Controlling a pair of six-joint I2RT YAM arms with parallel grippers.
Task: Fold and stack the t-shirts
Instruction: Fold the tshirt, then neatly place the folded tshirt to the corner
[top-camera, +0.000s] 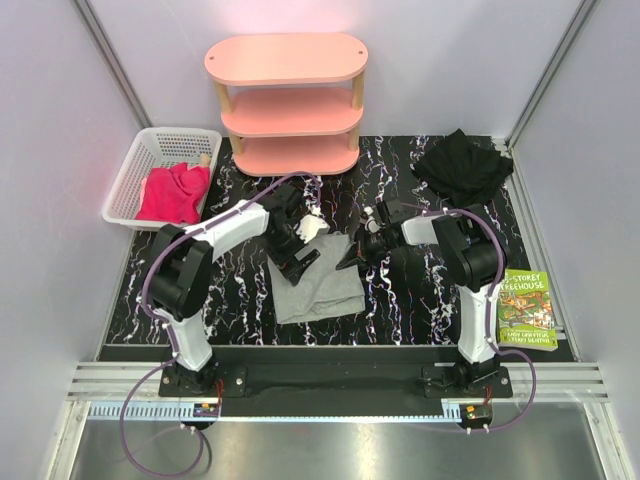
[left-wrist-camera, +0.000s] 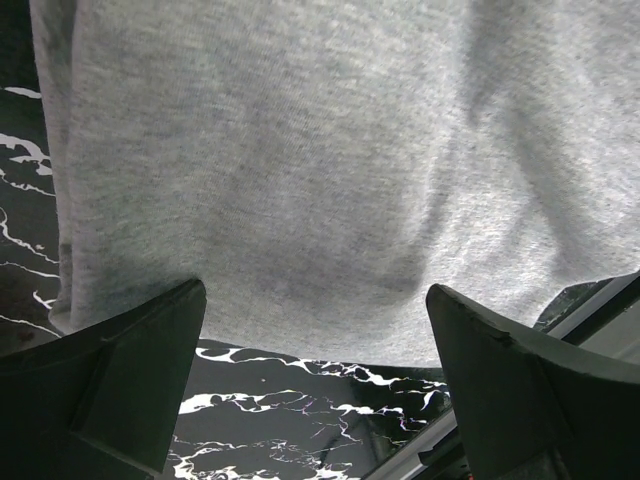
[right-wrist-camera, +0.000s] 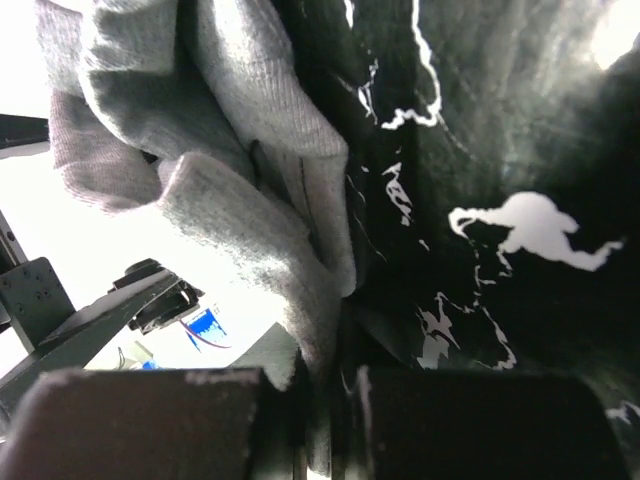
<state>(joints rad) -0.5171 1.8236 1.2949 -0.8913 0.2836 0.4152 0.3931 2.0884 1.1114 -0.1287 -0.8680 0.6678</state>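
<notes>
Works over a black marbled surface (top-camera: 400, 310), with a grey t-shirt (top-camera: 318, 288) lying rumpled and partly folded near the middle, between the two arms. Holds the left hand (top-camera: 300, 262) over the far-left part of the shirt, fingers (left-wrist-camera: 120, 380) spread wide. Looks straight down on grey cloth from the left wrist, with the shirt's edge and bare surface just past the fingertips; cannot tell whether they touch the cloth. Pinches a bunched edge of the grey t-shirt with the right hand (top-camera: 352, 255) at the shirt's far-right corner. Shows, from the right wrist, fingers (right-wrist-camera: 150, 420) pressed together with a fold of grey cloth caught between them. Has a black t-shirt (top-camera: 462, 165) heaped at the far right corner of the surface, well apart from the grey one. Has a pink t-shirt (top-camera: 175, 192) bundled inside a white basket (top-camera: 150, 140) at the far left. Has a pink three-tier shelf (top-camera: 288, 100) at the far edge and a green book (top-camera: 527, 308) near the right edge, beside the right arm.
</notes>
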